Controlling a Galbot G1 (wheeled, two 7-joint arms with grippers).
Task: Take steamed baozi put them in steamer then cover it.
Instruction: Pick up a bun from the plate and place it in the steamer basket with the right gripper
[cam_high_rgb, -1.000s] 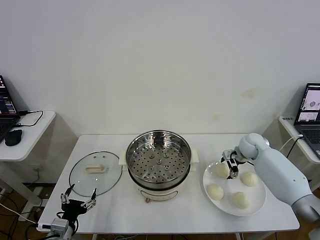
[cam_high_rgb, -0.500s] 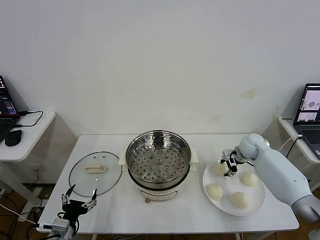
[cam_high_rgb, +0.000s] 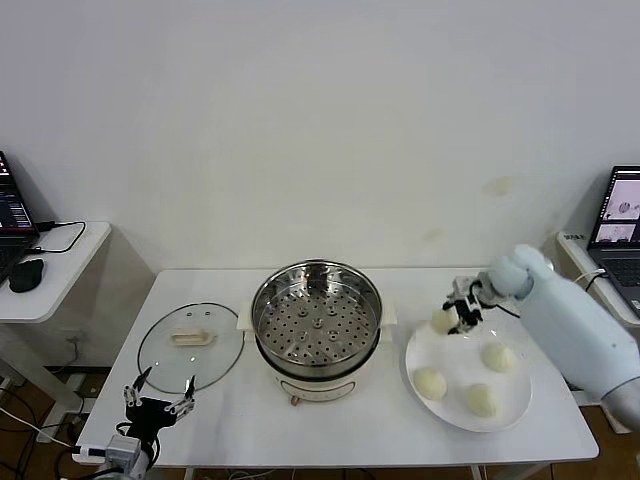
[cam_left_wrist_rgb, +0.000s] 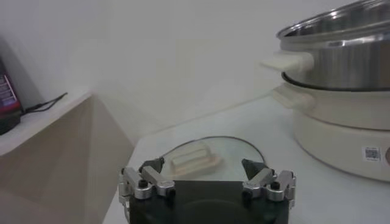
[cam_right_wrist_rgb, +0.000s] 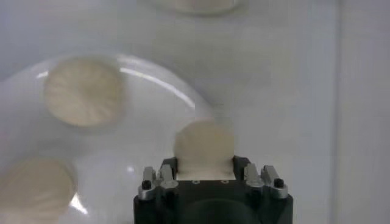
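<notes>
A: Head view first. Where does the job stand?

B: Barely begun, I'd judge. The steamer (cam_high_rgb: 317, 325) sits mid-table with its tray bare; no bun is in it. The cover (cam_high_rgb: 191, 346) lies flat on the table at the steamer's nine o'clock, so covering is not yet done.

A: And the buns?

B: Three rest on the plate (cam_high_rgb: 505, 410), at the steamer's three o'clock. The fourth bun (cam_high_rgb: 442, 321) is clamped in the right gripper (cam_high_rgb: 456, 318), lifted off the plate above its ten o'clock rim.

A: Sure it's clamped?

B: The right wrist view shows it wedged between the jaws (cam_right_wrist_rgb: 204, 148), with the plate and two other buns below. So yes, closed on the bun.

A: Left arm?

B: Parked. The left gripper (cam_high_rgb: 157, 403) hangs at the table's front edge, at the cover's six o'clock, fingers spread apart and holding nothing. Its own camera looks across the cover toward the steamer's side.

A: So what's left?

B: Nearly everything, by my reckoning: carry this bun toward nine o'clock and into the steamer, fetch the other three, then set the cover on top.
</notes>
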